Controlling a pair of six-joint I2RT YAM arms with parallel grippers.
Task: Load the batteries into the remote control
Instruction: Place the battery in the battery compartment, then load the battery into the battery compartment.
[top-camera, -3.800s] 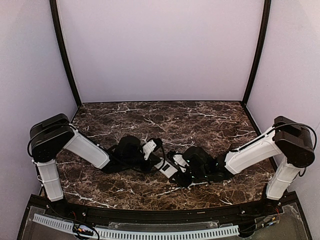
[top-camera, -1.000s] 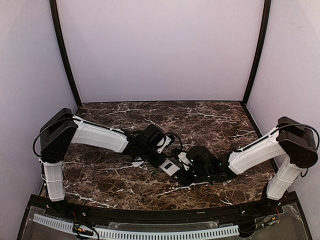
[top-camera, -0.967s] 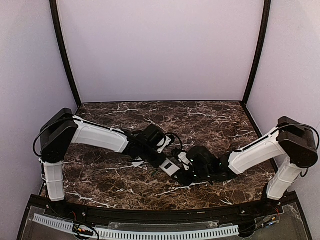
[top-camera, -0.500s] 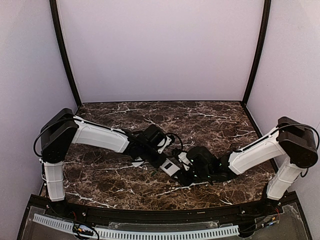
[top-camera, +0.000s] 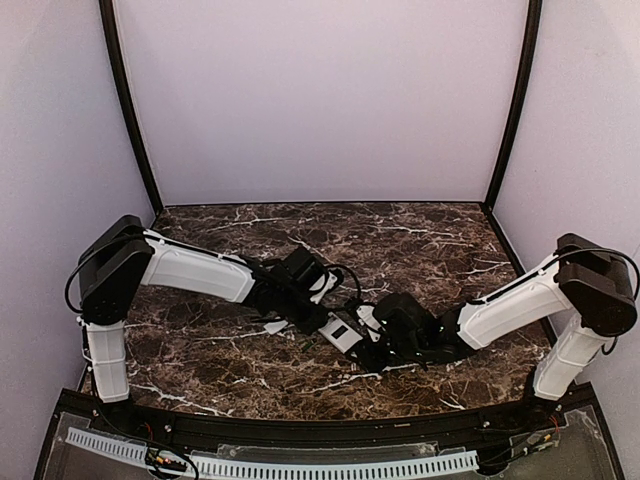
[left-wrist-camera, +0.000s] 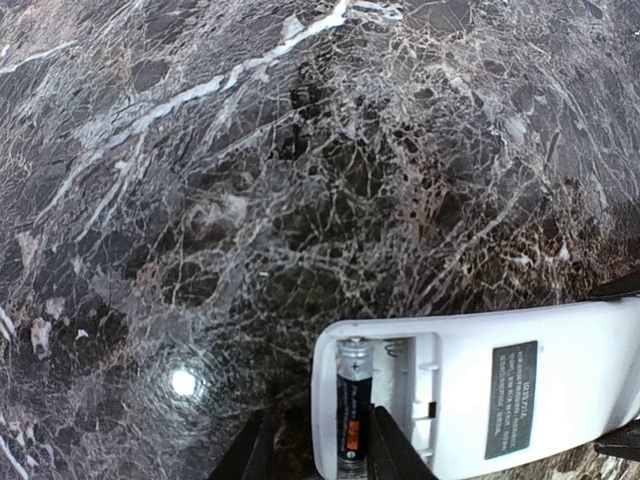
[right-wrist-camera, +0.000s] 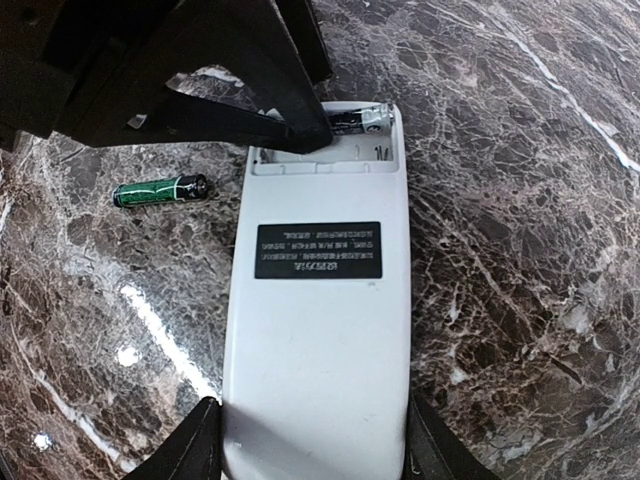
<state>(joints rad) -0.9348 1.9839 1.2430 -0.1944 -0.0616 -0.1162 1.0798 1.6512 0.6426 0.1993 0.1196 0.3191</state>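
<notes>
The right claw (right-wrist-camera: 312, 447) clamps the remote control (right-wrist-camera: 318, 330); the left claw (left-wrist-camera: 322, 457), slightly parted, straddles a battery (left-wrist-camera: 352, 410) seated in its recess; a second battery (right-wrist-camera: 160, 190) lies on the tabletop (right-wrist-camera: 520, 200).

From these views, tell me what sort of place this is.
Probably a robot test booth: plain lilac walls enclosing a dark marble-patterned tabletop, with black-and-white robot arms mounted at its near edge.
</notes>
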